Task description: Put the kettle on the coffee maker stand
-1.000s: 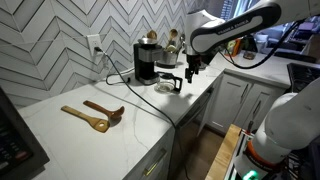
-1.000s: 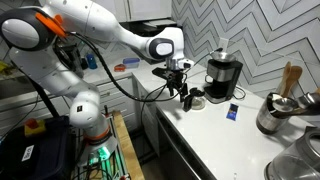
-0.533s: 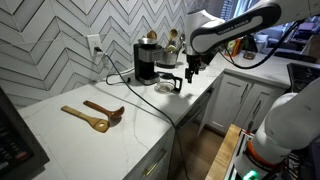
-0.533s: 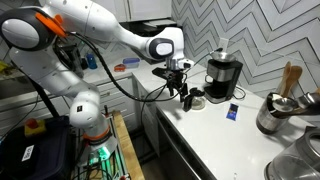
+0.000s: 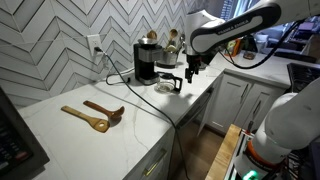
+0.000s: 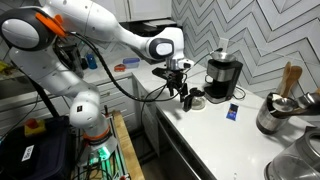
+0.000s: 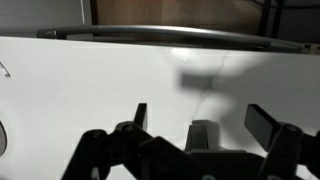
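Now hand [image 5: 191, 74] spread, empty, just beside kettle [image 5: 167, 86]; kettle on counter [image 5: 90, 135], off coffee maker stand [image 5: 148, 78].

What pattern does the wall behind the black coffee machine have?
A grey-white herringbone tile wall, clearest in an exterior view.

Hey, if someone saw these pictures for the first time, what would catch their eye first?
The big white robot arm stretches over the kitchen counter, and its end effector hangs open close to the small kettle. Behind the kettle stands the black coffee machine, against the herringbone tiles. Two wooden spoons lie further along the counter.
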{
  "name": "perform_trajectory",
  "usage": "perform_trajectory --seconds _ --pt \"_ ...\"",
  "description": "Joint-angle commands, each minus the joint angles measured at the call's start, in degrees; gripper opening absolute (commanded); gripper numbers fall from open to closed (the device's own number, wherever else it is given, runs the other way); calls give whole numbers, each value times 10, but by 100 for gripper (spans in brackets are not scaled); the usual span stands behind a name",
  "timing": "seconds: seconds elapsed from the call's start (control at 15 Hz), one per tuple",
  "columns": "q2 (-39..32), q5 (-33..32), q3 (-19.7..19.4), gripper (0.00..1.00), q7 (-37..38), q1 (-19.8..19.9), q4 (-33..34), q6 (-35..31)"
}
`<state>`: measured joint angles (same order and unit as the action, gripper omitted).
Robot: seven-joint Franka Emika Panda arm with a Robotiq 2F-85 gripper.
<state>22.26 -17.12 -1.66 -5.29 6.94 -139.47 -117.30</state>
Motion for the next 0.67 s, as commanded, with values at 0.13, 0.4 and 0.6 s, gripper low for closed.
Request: perform_trajectory --seconds 0.13,0.4,0.6 --pt "-5 1 -11 100 -6 -11 -1 -18" --pt "-19 39 -46 100 -39 -14 -35 -158" --pt "-31 88 -71 100 -89 -24 -67 -258"
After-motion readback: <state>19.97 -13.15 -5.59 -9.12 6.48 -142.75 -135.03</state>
